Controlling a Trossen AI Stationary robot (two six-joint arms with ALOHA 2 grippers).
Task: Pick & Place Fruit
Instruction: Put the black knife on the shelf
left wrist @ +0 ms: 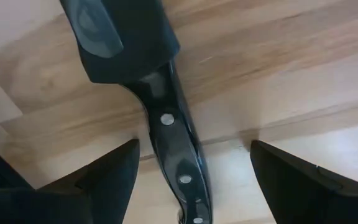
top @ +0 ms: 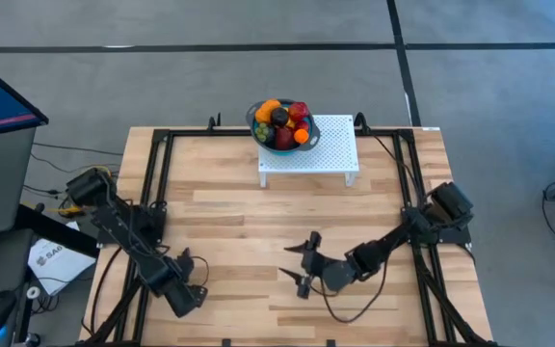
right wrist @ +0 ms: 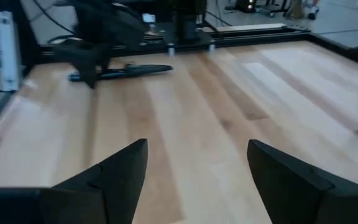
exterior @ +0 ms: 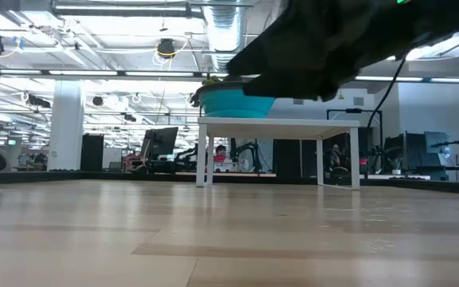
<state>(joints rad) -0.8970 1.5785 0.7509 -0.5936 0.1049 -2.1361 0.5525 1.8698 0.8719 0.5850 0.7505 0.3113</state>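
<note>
Fruit (top: 282, 123) lies heaped in the blue bowl (top: 258, 133) on the white stand (top: 330, 154) at the table's far edge. Left gripper (left wrist: 191, 165) hangs open over the black knife (left wrist: 176, 155), which lies between its fingers, perhaps not touching. Right gripper (top: 302, 262) is open and empty near the table's middle.

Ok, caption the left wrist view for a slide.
Left gripper open, straddling the black knife handle lying on the wooden table.

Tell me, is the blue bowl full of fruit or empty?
Full. The blue bowl on the small white stand is heaped with fruit: red, orange and dark pieces, seen from above.
</note>
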